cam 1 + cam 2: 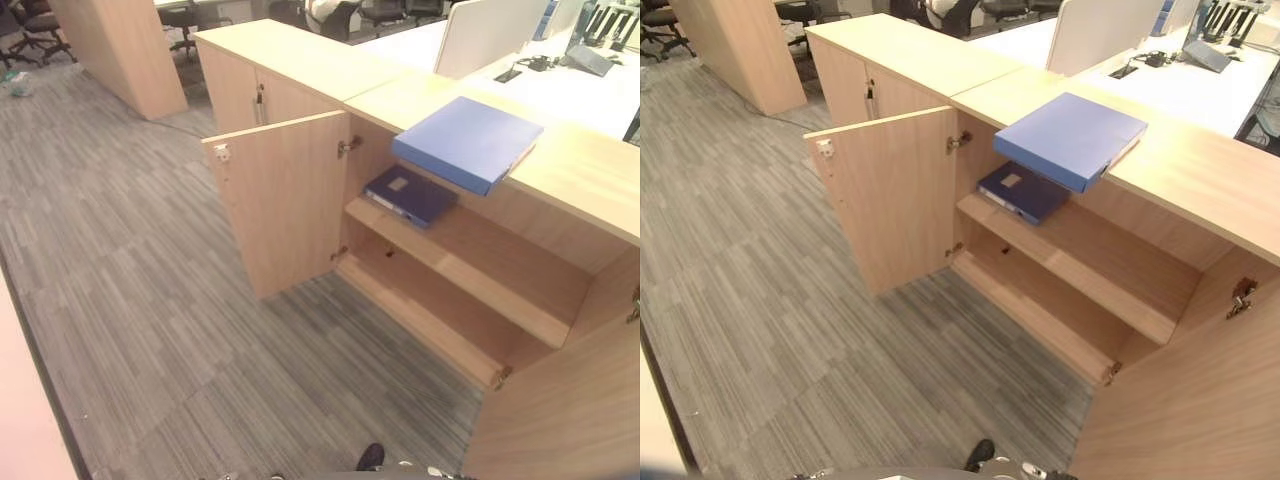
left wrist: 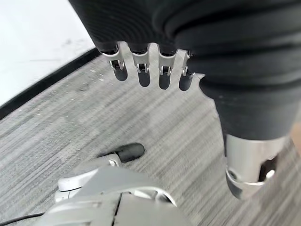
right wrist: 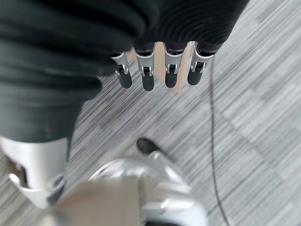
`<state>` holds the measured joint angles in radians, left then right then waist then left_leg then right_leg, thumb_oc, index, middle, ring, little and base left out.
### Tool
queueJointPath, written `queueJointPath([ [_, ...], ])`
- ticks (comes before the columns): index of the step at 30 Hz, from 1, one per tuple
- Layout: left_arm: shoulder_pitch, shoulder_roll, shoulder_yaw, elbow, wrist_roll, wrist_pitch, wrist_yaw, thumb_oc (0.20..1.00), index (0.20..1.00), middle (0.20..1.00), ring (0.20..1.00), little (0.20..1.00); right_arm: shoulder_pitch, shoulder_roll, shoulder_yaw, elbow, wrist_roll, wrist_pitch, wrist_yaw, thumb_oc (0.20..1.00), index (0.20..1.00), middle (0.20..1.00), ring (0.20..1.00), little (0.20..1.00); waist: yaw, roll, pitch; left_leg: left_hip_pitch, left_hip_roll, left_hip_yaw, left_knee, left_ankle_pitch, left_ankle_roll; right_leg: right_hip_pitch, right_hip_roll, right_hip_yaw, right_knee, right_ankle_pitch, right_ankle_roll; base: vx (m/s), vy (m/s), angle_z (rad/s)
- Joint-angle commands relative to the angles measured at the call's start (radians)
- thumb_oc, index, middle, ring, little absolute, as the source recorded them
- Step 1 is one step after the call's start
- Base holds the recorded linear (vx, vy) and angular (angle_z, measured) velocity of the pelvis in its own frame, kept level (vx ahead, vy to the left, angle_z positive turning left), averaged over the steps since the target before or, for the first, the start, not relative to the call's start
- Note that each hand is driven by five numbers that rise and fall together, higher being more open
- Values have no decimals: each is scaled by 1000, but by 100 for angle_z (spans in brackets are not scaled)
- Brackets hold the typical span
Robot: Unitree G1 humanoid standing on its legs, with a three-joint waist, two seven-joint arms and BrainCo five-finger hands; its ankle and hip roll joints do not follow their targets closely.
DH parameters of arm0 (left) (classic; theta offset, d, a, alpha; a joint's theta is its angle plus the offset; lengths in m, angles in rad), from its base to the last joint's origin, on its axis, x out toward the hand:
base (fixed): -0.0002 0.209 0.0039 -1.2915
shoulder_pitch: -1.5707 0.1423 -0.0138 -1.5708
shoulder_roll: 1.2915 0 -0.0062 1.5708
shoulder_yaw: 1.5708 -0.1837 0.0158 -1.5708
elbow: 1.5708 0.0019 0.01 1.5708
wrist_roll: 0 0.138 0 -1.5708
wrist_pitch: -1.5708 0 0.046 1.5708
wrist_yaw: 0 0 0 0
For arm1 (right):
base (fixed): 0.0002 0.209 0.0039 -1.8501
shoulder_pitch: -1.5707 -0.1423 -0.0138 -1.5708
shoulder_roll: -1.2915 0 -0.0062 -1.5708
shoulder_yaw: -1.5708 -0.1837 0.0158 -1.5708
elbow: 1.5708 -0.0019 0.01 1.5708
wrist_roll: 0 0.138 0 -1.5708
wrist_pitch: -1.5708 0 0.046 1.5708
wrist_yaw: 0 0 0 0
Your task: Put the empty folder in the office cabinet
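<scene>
A light blue folder lies flat on top of the wooden office cabinet, one corner overhanging the front edge. Both cabinet doors stand open: the left door swings out toward me and the right door is at the lower right. Inside, a dark blue folder with a small label lies on the upper shelf; the bottom shelf is bare. My left hand hangs over the carpet with fingers straight, holding nothing. My right hand hangs the same way, also holding nothing.
A closed cabinet adjoins on the left. A wooden partition stands at the back left, with office chairs beyond it. White desks with a divider screen lie behind the cabinet. Grey striped carpet covers the floor in front.
</scene>
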<state>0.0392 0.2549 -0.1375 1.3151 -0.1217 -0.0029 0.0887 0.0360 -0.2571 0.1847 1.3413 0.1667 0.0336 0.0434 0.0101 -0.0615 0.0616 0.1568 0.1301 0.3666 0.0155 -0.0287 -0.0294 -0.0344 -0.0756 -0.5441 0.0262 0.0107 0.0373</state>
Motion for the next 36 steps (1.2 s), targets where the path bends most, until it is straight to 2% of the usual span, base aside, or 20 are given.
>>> queueJointPath([
  [1, -78, -1, 14, 0, 55, -22, -1, 1000, 1000, 1000, 1000, 1000, -40, -2, 42, 80, -24, 9, -18, 1000, 1000, 1000, 1000, 1000, -22, -17, 41, -14, 14, -4, 189, -116, -20, 61, -6, 88, -32, 22, 52, 65, -111, -56],
  [3, -83, -1, 13, -7, 45, -24, 1, 1000, 1000, 1000, 1000, 1000, -44, -6, 43, 80, -23, 8, -19, 1000, 1000, 1000, 1000, 1000, -18, -17, 48, -44, 38, -18, 276, -94, -26, 70, 7, 96, -27, 7, 33, 90, -144, -46],
  [4, -89, -6, 10, -19, 25, -29, 4, 1000, 1000, 1000, 1000, 1000, -47, -16, 45, 76, -27, 11, -22, 1000, 1000, 1000, 1000, 1000, -5, -19, 61, -110, 57, -69, 376, -17, -25, 88, 14, 112, -23, -19, 10, 98, -124, -29],
  [7, -91, -10, 4, -19, 18, -30, 7, 1000, 1000, 1000, 1000, 1000, -48, -23, 47, 77, -34, 13, -26, 1000, 1000, 1000, 1000, 1000, 9, -30, 66, -183, 47, -129, 376, -21, -11, 99, 3, 124, -25, -29, 9, 59, 0, -19],
  [9, -90, -13, 3, -19, 16, -31, 8, 1000, 1000, 1000, 1000, 1000, -45, -26, 48, 76, -38, 13, -26, 1000, 1000, 1000, 1000, 1000, 16, -36, 67, -201, 36, -156, 336, -33, -8, 107, -5, 138, -32, -27, 18, 101, 90, -51],
  [10, -88, -16, 5, -8, 13, -35, 10, 1000, 1000, 1000, 1000, 1000, -42, -33, 50, 75, -48, 10, -30, 1000, 1000, 1000, 1000, 1000, 29, -37, 66, -219, 20, -220, 235, -33, -20, 119, -14, 167, -47, -29, 32, 94, 145, -22],
  [11, -89, -16, 8, 1, 6, -37, 11, 1000, 1000, 1000, 1000, 1000, -44, -35, 49, 75, -51, 9, -30, 1000, 1000, 1000, 1000, 1000, 37, -38, 67, -245, 7, -272, 166, 26, -27, 119, -20, 177, -55, -20, 31, 144, 196, -25],
  [15, -94, -21, -2, 13, -6, -46, 13, 1000, 1000, 1000, 1000, 1000, -39, -47, 49, 75, -67, 2, -31, 1000, 1000, 1000, 1000, 1000, 53, 6, 61, -294, 20, -499, -33, 138, -70, 149, -7, 265, -53, -54, 38, 190, 203, -65],
  [17, -96, -29, -15, 15, -1, -49, 9, 1000, 1000, 1000, 1000, 1000, -37, -61, 35, 80, -75, 4, -31, 1000, 1000, 1000, 1000, 1000, 51, 32, 61, -300, 22, -543, -72, 153, -90, 170, -16, 302, -48, -74, 49, 205, 354, -89],
  [18, -92, -38, -23, 23, 10, -48, 5, 1000, 1000, 1000, 1000, 1000, -44, -69, 25, 89, -85, 6, -27, 1000, 1000, 1000, 1000, 1000, 45, 62, 44, -266, 17, -564, -102, 154, -93, 161, -26, 326, -41, -72, 62, 132, 339, -35],
  [21, -92, -41, -42, 30, 36, -47, 2, 1000, 1000, 1000, 1000, 1000, -40, -63, 21, 93, -89, 12, -23, 1000, 1000, 1000, 1000, 1000, 35, 67, 28, -246, -9, -535, -93, 136, -80, 152, -68, 346, -47, -48, 82, 133, 383, -64],
  [24, -107, -25, -76, 4, 77, -49, -7, 1000, 1000, 1000, 1000, 1000, -50, -60, 23, 75, -88, 17, -16, 1000, 1000, 1000, 1000, 1000, 22, 57, 28, -214, -82, -466, -85, 87, -20, 97, -141, 421, -43, 7, 116, 75, 410, -72],
  [27, -121, -10, -89, -1, 99, -46, -18, 1000, 1000, 1000, 1000, 1000, -75, -60, 29, 62, -94, 19, -11, 1000, 1000, 1000, 1000, 1000, 7, 54, 41, -200, -129, -406, -75, 53, 17, 47, -184, 459, -22, 52, 132, -8, 283, -72],
  [29, -122, -8, -88, 1, 100, -45, -21, 1000, 1000, 1000, 1000, 1000, -82, -60, 32, 58, -96, 19, -8, 1000, 1000, 1000, 1000, 1000, 6, 53, 43, -194, -134, -384, -76, 45, 24, 32, -190, 459, -16, 62, 134, -15, 273, -59],
  [30, -121, -1, -77, 4, 93, -42, -28, 1000, 1000, 1000, 1000, 1000, -96, -58, 41, 43, -97, 16, -8, 1000, 1000, 1000, 1000, 1000, 13, 57, 48, -176, -139, -322, -80, 27, 33, -5, -211, 395, 12, 84, 131, -17, 257, -86],
  [31, -121, -1, -77, 4, 93, -42, -28, 1000, 1000, 1000, 1000, 1000, -96, -58, 41, 42, -97, 16, -8, 1000, 1000, 1000, 1000, 1000, 15, 57, 49, -175, -139, -320, -80, 27, 33, -5, -211, 397, 12, 84, 131, -16, 240, -109],
  [32, -121, 3, -70, 2, 90, -41, -28, 1000, 1000, 1000, 1000, 1000, -102, -54, 47, 35, -97, 16, -7, 1000, 1000, 1000, 1000, 1000, 17, 60, 52, -164, -140, -296, -87, 24, 37, -14, -223, 345, 31, 94, 126, -8, 183, -123],
  [33, -122, 11, -59, -3, 83, -39, -28, 1000, 1000, 1000, 1000, 1000, -107, -48, 58, 23, -96, 11, -8, 1000, 1000, 1000, 1000, 1000, 22, 65, 54, -149, -139, -252, -98, 22, 41, -9, -239, 237, 55, 89, 121, 46, 224, -118],
  [35, -124, 15, -55, -7, 81, -38, -29, 1000, 1000, 1000, 1000, 1000, -110, -47, 62, 19, -94, 9, -8, 1000, 1000, 1000, 1000, 1000, 22, 66, 60, -137, -142, -235, -101, 21, 45, 0, -243, 202, 75, 84, 122, 11, 154, -83],
  [36, -130, 16, -57, -15, 75, -39, -31, 1000, 1000, 1000, 1000, 1000, -113, -45, 61, 18, -79, 5, -7, 1000, 1000, 1000, 1000, 1000, 12, 67, 61, -129, -153, -230, -103, 20, 53, 4, -215, 221, 109, 58, 110, -18, 128, -53],
])
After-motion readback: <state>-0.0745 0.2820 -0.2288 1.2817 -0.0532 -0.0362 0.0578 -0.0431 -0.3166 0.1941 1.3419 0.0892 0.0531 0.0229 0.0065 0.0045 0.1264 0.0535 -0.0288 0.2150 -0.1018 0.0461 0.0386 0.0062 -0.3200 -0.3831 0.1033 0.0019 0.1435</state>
